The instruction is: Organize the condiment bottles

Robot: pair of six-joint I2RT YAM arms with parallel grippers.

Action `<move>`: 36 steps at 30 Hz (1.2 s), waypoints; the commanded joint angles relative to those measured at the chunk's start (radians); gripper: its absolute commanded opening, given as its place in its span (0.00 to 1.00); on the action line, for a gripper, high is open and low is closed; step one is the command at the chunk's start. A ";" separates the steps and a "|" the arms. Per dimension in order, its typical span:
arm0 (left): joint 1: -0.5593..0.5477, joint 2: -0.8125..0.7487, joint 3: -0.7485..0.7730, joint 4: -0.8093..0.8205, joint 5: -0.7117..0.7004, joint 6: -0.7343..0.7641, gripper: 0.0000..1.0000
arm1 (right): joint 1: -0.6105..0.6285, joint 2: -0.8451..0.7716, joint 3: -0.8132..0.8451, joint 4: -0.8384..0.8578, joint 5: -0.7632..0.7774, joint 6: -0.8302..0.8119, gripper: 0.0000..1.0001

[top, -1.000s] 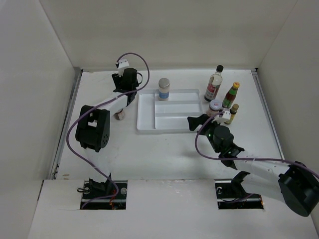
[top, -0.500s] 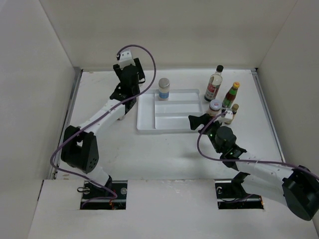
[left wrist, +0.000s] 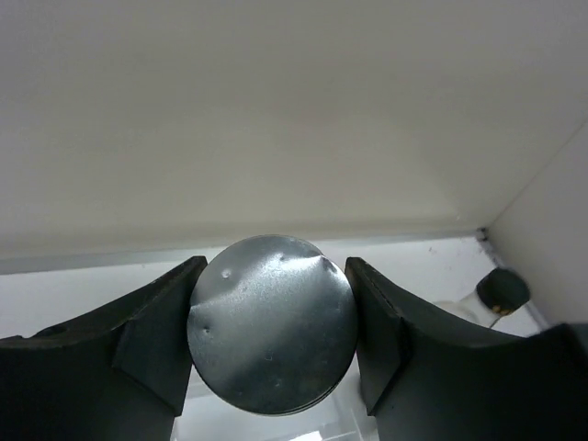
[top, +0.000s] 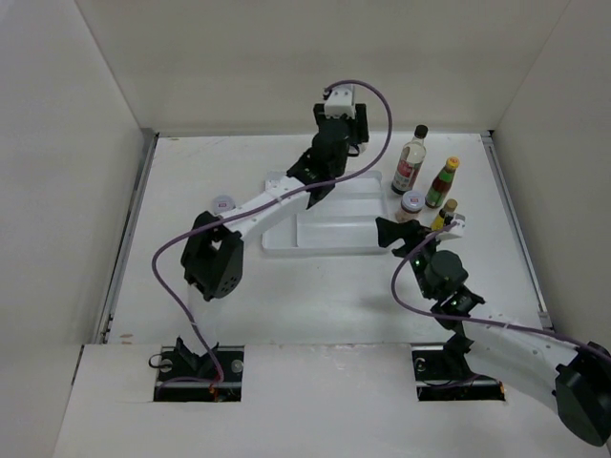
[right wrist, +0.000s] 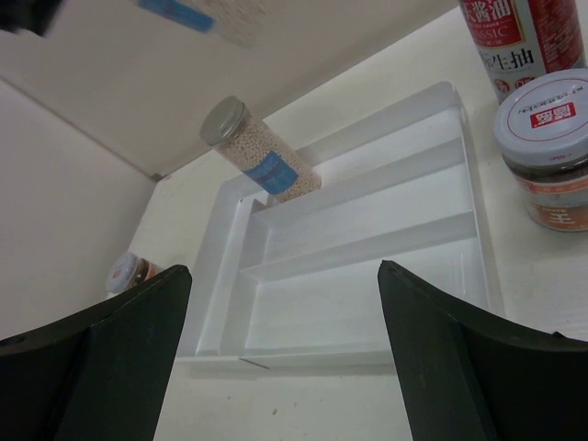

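My left gripper (top: 347, 115) hangs over the back of the white tray (top: 325, 239), shut on a grey-lidded shaker (left wrist: 273, 322) whose lid touches both fingers. In the right wrist view a blue-labelled shaker (right wrist: 262, 156) stands in the tray's back compartment with no fingers round it. A scrap of blue label shows at that view's top edge. A small pale-lidded jar sits left of the tray. The black-capped bottle (top: 411, 160), yellow-capped bottle (top: 443, 183), small yellow bottle (top: 445, 215) and pink-lidded jar (top: 412, 202) cluster right of the tray. My right gripper (top: 418, 227) stands open just in front of them.
The tray (right wrist: 367, 303) has long divided compartments, and its front ones hold nothing. White walls close the table in at the back and on both sides. The left arm's purple cable loops over the table's left half.
The left arm swung right from the tray's left side to above its back, now covering the tray's shaker in the top view. The right gripper shifted slightly right.
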State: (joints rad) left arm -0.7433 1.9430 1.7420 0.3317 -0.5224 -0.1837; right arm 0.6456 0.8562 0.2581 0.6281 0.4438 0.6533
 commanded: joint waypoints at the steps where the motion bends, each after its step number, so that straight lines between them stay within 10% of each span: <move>1: 0.003 0.069 0.093 0.021 0.013 0.016 0.42 | -0.016 -0.037 -0.019 0.036 0.041 0.017 0.89; 36: 0.025 0.223 -0.050 0.020 0.027 0.001 0.42 | -0.039 -0.014 -0.017 0.035 0.018 0.035 0.89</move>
State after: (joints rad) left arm -0.7105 2.2120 1.7313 0.3313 -0.4938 -0.1783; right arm 0.6090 0.8539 0.2329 0.6281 0.4633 0.6788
